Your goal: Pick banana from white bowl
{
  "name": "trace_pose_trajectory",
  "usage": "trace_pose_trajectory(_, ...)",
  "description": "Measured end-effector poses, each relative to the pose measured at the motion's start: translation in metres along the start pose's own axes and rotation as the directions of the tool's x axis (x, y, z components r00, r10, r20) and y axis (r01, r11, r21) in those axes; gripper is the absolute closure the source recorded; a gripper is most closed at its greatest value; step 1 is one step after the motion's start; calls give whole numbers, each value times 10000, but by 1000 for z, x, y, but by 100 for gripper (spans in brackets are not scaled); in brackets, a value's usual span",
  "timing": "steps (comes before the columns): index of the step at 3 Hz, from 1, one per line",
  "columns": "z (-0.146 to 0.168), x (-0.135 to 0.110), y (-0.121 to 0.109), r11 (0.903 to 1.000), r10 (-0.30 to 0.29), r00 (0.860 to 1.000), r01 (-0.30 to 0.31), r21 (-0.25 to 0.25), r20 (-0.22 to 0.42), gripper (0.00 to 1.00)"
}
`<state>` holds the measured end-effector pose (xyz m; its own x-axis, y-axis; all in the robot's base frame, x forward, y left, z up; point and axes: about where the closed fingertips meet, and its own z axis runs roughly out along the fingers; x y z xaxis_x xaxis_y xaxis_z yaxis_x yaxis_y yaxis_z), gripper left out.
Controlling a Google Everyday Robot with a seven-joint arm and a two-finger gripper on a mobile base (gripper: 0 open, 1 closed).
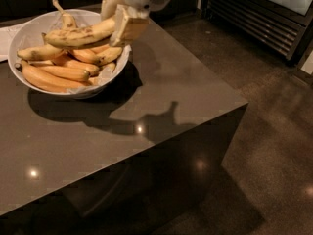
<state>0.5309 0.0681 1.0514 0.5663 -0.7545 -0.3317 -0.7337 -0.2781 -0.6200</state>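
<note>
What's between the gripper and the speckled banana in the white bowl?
Nothing. In the camera view the gripper is closed directly on one end of the banana, above the edge of the white bowl; the other bananas lie underneath.

Here's the dark grey-brown, glossy block table (171,92), its polished top catching small glints of light. The robot's pale gripper (120,18) hangs over the far end of it. Directly beneath the gripper and spreading out to its left sits the large round white bowl (27,33), resting flat on the tabletop and throwing a wide shadow. Beyond the bowl, on the side away from the gripper, a flat white sheet (4,40) lies at the table's edge. To the gripper's right, the table drops off to a dark polished floor (264,131).
</note>
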Motion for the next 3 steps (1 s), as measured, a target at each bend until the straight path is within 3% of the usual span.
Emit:
trace_pose_trajectory(2, -53, 22, 40, 9869, 1271, 9871, -1160, 1121, -977, 100)
trace_pose_trajectory(3, -55, 22, 42, 9864, 1301, 9863, -1184, 1137, -1018, 100)
